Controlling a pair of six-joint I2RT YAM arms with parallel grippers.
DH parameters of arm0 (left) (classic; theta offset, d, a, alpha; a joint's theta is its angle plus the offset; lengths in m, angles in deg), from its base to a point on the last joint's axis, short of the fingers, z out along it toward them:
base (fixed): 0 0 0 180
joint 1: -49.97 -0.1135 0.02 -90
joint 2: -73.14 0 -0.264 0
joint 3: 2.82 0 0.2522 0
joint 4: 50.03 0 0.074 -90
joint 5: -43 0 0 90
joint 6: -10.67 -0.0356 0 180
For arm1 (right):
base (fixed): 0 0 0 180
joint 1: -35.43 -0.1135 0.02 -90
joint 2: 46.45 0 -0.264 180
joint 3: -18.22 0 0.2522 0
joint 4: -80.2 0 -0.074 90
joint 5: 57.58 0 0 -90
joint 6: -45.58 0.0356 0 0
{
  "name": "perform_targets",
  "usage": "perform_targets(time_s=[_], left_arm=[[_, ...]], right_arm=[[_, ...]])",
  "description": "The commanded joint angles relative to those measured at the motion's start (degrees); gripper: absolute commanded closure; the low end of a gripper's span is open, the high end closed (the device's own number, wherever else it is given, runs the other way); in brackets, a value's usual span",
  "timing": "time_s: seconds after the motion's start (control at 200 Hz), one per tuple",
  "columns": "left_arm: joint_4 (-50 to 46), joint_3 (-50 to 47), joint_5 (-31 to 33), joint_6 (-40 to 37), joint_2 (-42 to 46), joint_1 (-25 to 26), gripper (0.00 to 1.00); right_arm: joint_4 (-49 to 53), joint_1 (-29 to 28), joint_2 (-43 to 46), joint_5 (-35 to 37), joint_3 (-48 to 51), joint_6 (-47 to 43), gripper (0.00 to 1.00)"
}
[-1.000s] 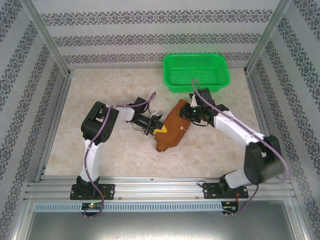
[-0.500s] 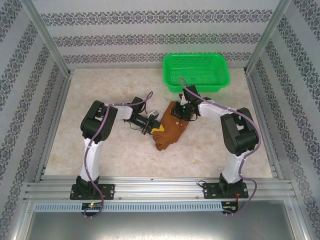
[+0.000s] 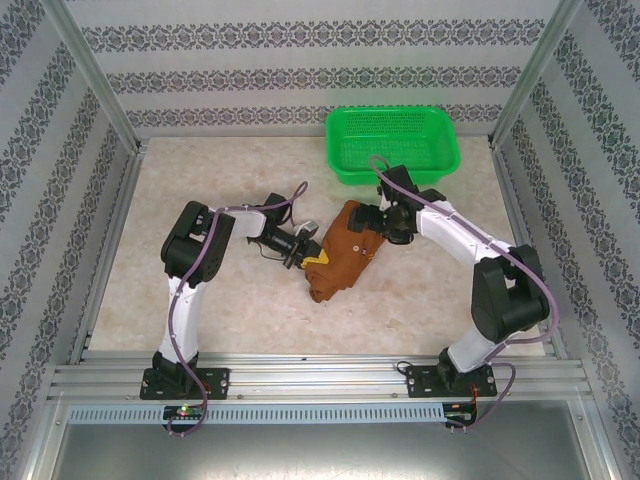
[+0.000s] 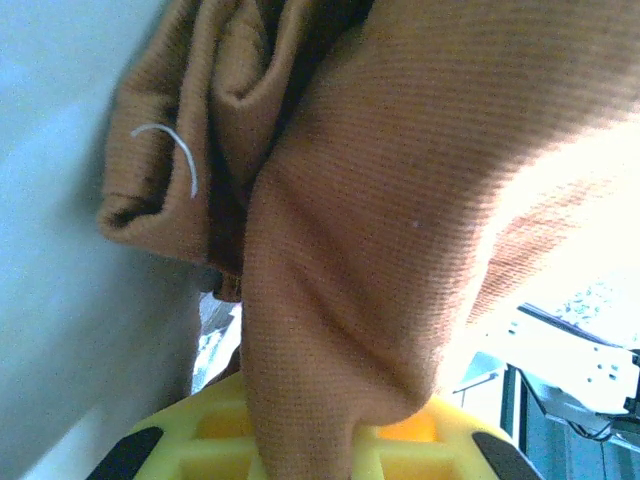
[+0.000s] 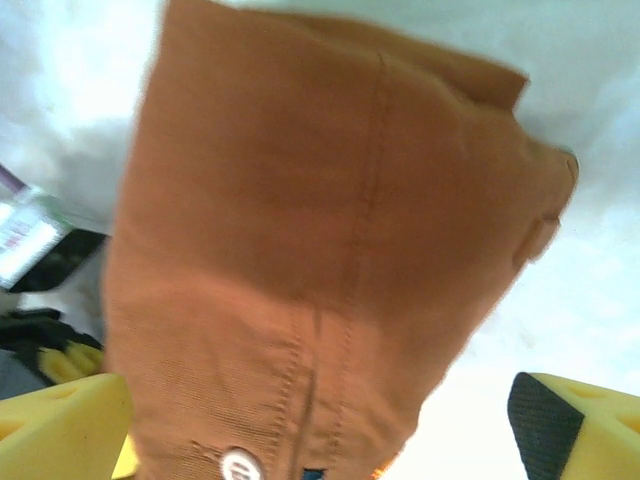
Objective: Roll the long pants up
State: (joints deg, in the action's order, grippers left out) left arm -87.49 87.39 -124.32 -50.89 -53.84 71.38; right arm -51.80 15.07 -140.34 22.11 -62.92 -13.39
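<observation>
The long pants (image 3: 341, 256) lie as a folded rust-brown bundle in the middle of the table. My left gripper (image 3: 312, 252) is at the bundle's left edge, shut on a fold of the fabric. In the left wrist view that fold (image 4: 340, 260) runs down between the yellow jaws of the left gripper (image 4: 320, 445). My right gripper (image 3: 374, 221) sits at the bundle's upper right end and is open. In the right wrist view its yellow fingers (image 5: 60, 420) stand wide apart at either side of the pants (image 5: 320, 220), where a pale button (image 5: 240, 464) shows near the seam.
A green plastic basket (image 3: 390, 178) stands at the back of the table, just behind the right gripper. Patterned walls and metal posts (image 3: 95, 80) close in the sides. Bare table surface (image 3: 200, 320) lies in front of and left of the bundle.
My right gripper has opened and let go of the pants' upper end, and its arm has shifted. The left gripper stays shut on the fabric, and the bundle has barely moved.
</observation>
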Motion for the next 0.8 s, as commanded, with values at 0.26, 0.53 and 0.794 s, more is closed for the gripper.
perform_targets(time_s=[0.26, 0.53, 0.794], left_arm=[[-5.9, 1.0, 10.4, -3.6, -1.4, -0.2, 1.0], [-8.1, 3.1, 9.5, -5.0, -2.2, -0.2, 1.0], [-14.6, 8.2, 9.3, -8.5, -3.8, -0.1, 1.0]], right_arm=[[0.0, -4.1, -10.6, -1.0, -4.8, 0.3, 0.02], [-1.1, -9.7, -20.6, -5.1, -11.2, 2.0, 0.02], [11.0, -14.3, -32.8, -6.3, -20.8, -0.3, 0.02]])
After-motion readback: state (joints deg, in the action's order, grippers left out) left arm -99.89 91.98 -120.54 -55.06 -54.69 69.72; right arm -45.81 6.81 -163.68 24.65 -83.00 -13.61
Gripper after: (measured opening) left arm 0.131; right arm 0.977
